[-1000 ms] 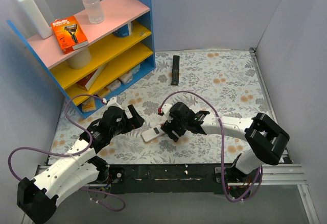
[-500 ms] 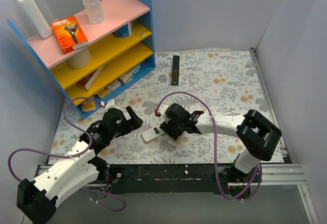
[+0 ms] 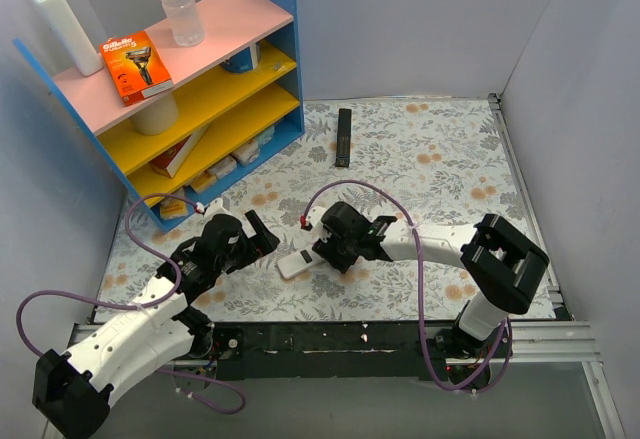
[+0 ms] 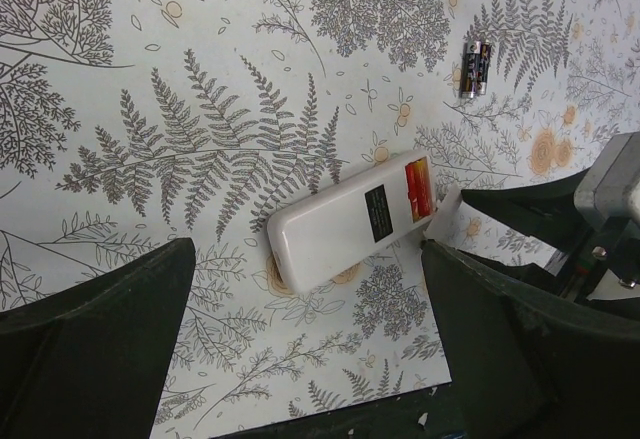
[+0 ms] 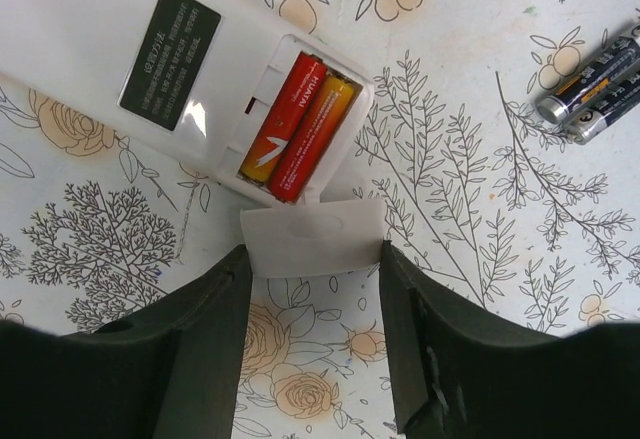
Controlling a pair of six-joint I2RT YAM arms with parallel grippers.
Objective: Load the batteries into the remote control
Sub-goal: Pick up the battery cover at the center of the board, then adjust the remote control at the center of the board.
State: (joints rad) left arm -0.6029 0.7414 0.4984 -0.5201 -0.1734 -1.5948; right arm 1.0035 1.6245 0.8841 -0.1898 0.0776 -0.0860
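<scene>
Top external: remote control (image 3: 297, 262) white back up between both arms, long axis diagonal, open compartment end toward right gripper (image 5: 312, 251), fingers flanking loose cover (image 5: 335, 231), clamp unclear; red-orange batteries (image 5: 295, 124) inside, lettering unreadable; left gripper (image 4: 308, 249) spread wide.

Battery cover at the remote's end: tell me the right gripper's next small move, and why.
Probably lift the cover with the right gripper. Two red-orange batteries already sit in the remote's open bay. The loose white cover lies between its jaws, and most likely it is gripped already.
</scene>
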